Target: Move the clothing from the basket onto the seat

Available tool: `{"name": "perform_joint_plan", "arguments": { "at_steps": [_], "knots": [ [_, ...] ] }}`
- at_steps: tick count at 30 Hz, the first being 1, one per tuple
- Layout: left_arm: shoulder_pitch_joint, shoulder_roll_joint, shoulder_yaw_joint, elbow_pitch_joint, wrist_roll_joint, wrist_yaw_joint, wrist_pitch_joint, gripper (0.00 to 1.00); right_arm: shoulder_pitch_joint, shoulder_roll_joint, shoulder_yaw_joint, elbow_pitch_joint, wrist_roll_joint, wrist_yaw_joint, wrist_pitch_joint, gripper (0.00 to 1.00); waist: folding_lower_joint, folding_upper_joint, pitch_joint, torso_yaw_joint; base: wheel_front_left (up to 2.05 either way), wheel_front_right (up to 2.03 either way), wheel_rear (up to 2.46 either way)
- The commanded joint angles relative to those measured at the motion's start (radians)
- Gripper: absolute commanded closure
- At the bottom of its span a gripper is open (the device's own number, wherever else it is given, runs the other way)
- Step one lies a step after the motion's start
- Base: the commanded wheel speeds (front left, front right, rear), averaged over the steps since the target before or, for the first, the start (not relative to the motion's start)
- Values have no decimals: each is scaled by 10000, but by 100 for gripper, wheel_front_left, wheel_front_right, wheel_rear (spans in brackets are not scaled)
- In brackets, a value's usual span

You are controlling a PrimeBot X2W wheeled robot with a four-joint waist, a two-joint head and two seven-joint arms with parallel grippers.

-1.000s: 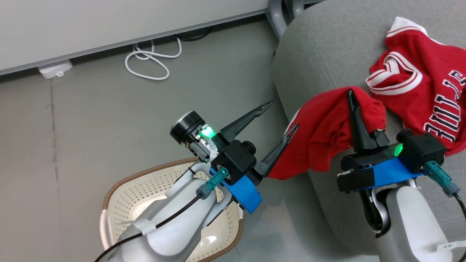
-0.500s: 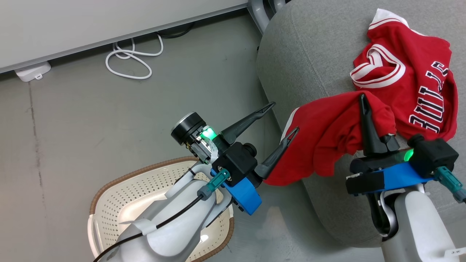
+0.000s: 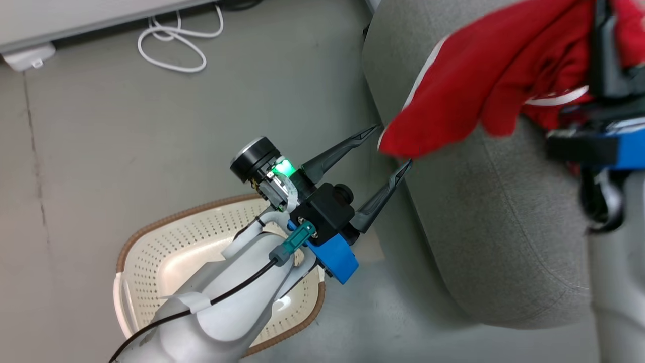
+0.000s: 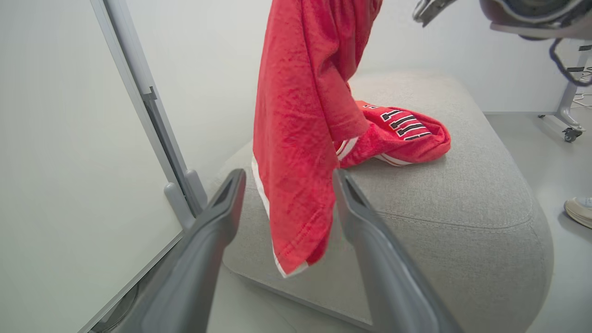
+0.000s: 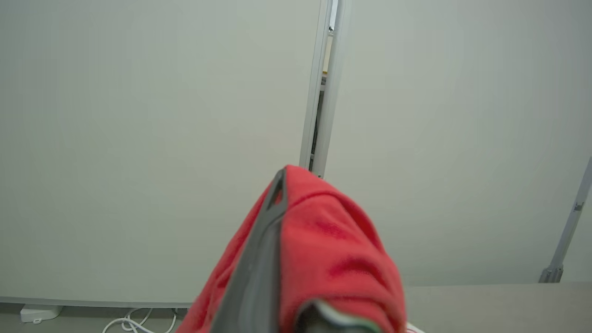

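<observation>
My right gripper (image 3: 602, 55), blurred at the upper right of the head view, is shut on a red garment with white bands (image 3: 484, 75) and holds it above the grey seat (image 3: 494, 227). In the left wrist view this garment (image 4: 300, 115) hangs down in front of the seat (image 4: 462, 194). The "BULLS" jersey (image 4: 402, 134) lies on the seat behind it. My left gripper (image 3: 392, 146) is open, with the hanging corner of the garment near its tips. The cream basket (image 3: 166, 242) stands on the floor under my left forearm. In the right wrist view, red cloth (image 5: 333, 259) drapes over the right gripper (image 5: 284, 180).
A coiled white cable (image 3: 174, 40) and a white power block (image 3: 27, 55) lie by the pale partition panel (image 4: 69, 138). The panel's post (image 4: 180, 194) stands beside the seat. A person's shoe (image 4: 578, 210) rests on the floor at the far right.
My right gripper has risen with the red garment, lifting it off the seat's edge. The head camera has shifted. The left gripper stays open in much the same place.
</observation>
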Motion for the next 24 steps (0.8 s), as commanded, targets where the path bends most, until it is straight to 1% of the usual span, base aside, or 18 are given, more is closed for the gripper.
{"name": "perform_joint_plan", "arguments": {
  "at_steps": [1,4,11,15,19,24],
  "knots": [
    [-245,61,-45,-14,65,-14,-26,0,-549,-276,-226,-113,-64,5,-3,100,-1,-1,484,163,0,0,0],
    [-533,143,-250,23,126,-14,-26,0,-1404,-643,-859,-257,94,5,-4,100,-1,-1,990,336,0,0,0],
    [-1307,338,-545,12,172,-14,-26,0,-2987,-2208,-2463,-580,-67,4,-2,100,-1,-1,2131,755,0,0,0],
    [-1498,440,-483,-17,185,-12,-26,0,-3465,-2934,-3220,-300,-11,4,-2,100,-1,-1,2599,739,0,0,0],
    [-1639,509,-552,-12,220,-14,-26,0,-3571,-3397,-3915,166,20,4,-2,100,-1,-1,2971,657,0,0,0],
    [-1841,599,-660,-24,263,-12,-26,0,-3115,-3507,-4545,883,-95,4,-2,100,-1,-1,3351,573,0,0,0]
  ]
}}
